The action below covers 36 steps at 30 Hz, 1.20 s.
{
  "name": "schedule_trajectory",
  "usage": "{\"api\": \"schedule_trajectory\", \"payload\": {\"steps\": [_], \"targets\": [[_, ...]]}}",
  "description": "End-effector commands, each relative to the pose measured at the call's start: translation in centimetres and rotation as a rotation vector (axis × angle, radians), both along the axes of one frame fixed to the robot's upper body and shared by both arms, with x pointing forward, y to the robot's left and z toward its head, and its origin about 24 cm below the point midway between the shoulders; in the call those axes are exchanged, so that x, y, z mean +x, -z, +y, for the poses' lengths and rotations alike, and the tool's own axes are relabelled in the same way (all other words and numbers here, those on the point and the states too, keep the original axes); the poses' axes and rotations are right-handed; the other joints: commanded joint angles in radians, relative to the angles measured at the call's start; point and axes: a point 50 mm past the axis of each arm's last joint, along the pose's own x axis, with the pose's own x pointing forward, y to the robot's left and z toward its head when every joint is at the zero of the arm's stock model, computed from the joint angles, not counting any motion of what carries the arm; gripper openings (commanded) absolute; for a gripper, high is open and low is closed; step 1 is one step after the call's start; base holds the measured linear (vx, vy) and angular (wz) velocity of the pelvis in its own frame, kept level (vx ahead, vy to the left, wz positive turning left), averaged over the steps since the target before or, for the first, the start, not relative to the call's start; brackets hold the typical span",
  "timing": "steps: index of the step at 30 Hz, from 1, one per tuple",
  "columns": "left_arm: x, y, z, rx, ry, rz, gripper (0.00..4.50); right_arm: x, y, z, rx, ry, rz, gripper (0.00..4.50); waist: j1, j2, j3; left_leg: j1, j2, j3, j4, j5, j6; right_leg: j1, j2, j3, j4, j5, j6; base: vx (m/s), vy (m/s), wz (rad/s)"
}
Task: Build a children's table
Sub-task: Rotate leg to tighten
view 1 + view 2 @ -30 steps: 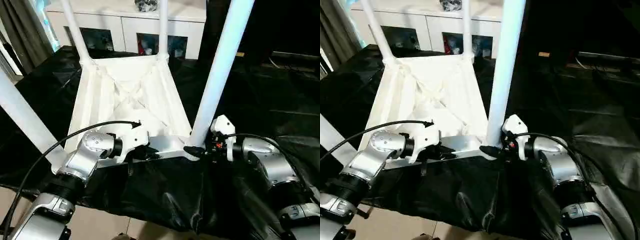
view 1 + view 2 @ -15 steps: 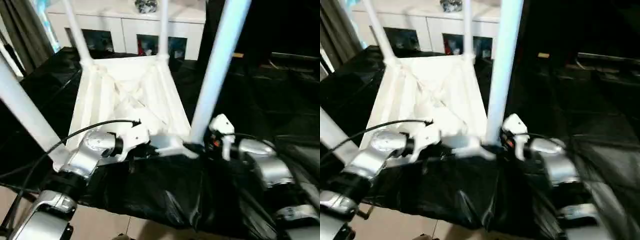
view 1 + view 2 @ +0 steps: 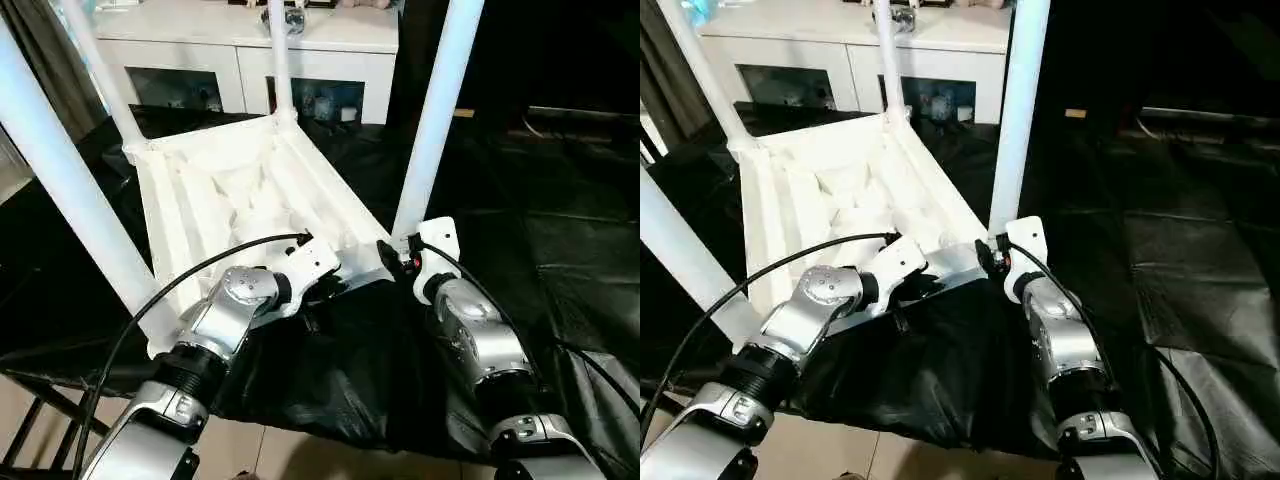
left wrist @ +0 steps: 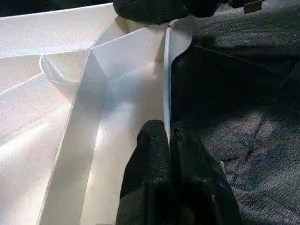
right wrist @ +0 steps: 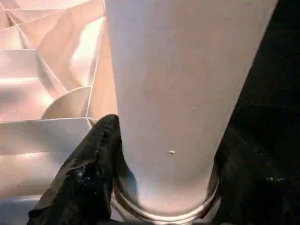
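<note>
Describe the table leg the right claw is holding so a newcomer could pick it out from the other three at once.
Start at the white plastic ribbed tabletop lying upside down on the black sheet, with four long white tubular legs standing up from its corners. Go to the near corner on the robot's right: that leg has the right claw around its base, unlike the others.

The tabletop lies upside down on the surface, a leg rising from each corner. A cabinet stands behind. Both hands sit at its near edge.
</note>
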Motion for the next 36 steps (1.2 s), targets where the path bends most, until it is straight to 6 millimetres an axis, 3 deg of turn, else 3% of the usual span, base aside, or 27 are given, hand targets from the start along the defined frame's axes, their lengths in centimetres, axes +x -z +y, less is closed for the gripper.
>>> {"api": "schedule_trajectory", "payload": {"steps": [1, 6, 11, 14, 15, 17, 24, 26, 36], "targets": [[-0.7, -0.4, -2.6, -0.038, 0.083, -0.026, 0.00, -0.9, -0.8, 4.5, 0.081, -0.248, -0.038, 3.43, -0.004, -0.015, -0.047, 0.014, 0.035, -0.028, -0.083, -0.383, 0.013, 0.020, -0.050, 0.032, -0.092, -0.490, -0.120, 0.000, 0.000, 0.00], [-1.0, -0.8, -0.3, -0.077, 0.142, -0.003, 0.00, -0.7, -1.3, 0.9, -0.008, -0.297, -0.096, 3.93, 0.002, -0.019, -0.055, 0.005, 0.038, -0.020, -0.077, -0.284, 0.042, 0.030, -0.050, 0.035, -0.072, -0.332, -0.174, 0.000, 0.000, 0.00], [-1.3, -0.7, 1.5, -0.053, 0.193, 0.024, 0.00, -0.8, -1.7, -1.2, -0.049, -0.409, -0.086, 3.93, 0.006, -0.018, -0.058, 0.006, 0.037, -0.014, -0.068, -0.219, 0.075, 0.036, -0.049, 0.035, -0.062, -0.255, -0.211, 0.000, 0.000, 0.00], [-1.5, -0.7, 2.7, -0.019, 0.232, 0.033, 0.00, -1.4, -2.0, -1.9, -0.039, -0.538, -0.065, 3.93, 0.012, -0.016, -0.061, 0.004, 0.041, -0.013, -0.065, -0.162, 0.105, 0.043, -0.046, 0.033, -0.046, -0.145, -0.248, 0.000, 0.000, 0.00], [-1.5, -0.8, 3.1, -0.006, 0.245, 0.036, 0.00, -1.6, -2.2, -2.2, -0.031, -0.586, -0.053, 3.67, 0.013, -0.015, -0.061, 0.004, 0.041, -0.013, -0.064, -0.149, 0.109, 0.043, -0.045, 0.032, -0.043, -0.126, -0.257, 0.000, 0.000, 0.00], [-1.5, -0.9, 4.0, 0.015, 0.271, 0.047, 0.00, -2.0, -2.3, -2.8, -0.034, -0.686, -0.020, 3.67, 0.016, -0.015, -0.063, 0.005, 0.043, -0.012, -0.062, -0.142, 0.114, 0.045, -0.044, 0.031, -0.039, -0.109, -0.269, 0.000, 0.000, 0.00], [-1.4, -1.2, 5.3, 0.035, 0.308, 0.067, 0.00, -2.6, -2.3, -3.7, -0.036, -0.829, 0.059, 3.04, 0.028, -0.019, -0.057, 0.010, 0.047, -0.009, -0.065, -0.197, 0.083, 0.040, -0.047, 0.033, -0.045, -0.183, -0.267, 0.000, 0.000, 0.00], [-1.4, -1.3, 5.4, 0.035, 0.313, 0.070, 0.00, -2.7, -2.3, -3.8, -0.027, -0.845, 0.072, 3.04, 0.030, -0.019, -0.057, 0.010, 0.047, -0.009, -0.064, -0.197, 0.078, 0.041, -0.047, 0.033, -0.043, -0.186, -0.266, 0.000, 0.000, 0.00], [-1.5, -1.2, 5.8, 0.030, 0.335, 0.088, 0.00, -3.4, -2.0, -3.5, 0.001, -0.922, 0.106, 2.22, 0.033, -0.022, -0.057, 0.009, 0.047, -0.011, -0.064, -0.198, 0.066, 0.039, -0.048, 0.034, -0.043, -0.207, -0.259, 0.000, 0.000, 0.00]]}}
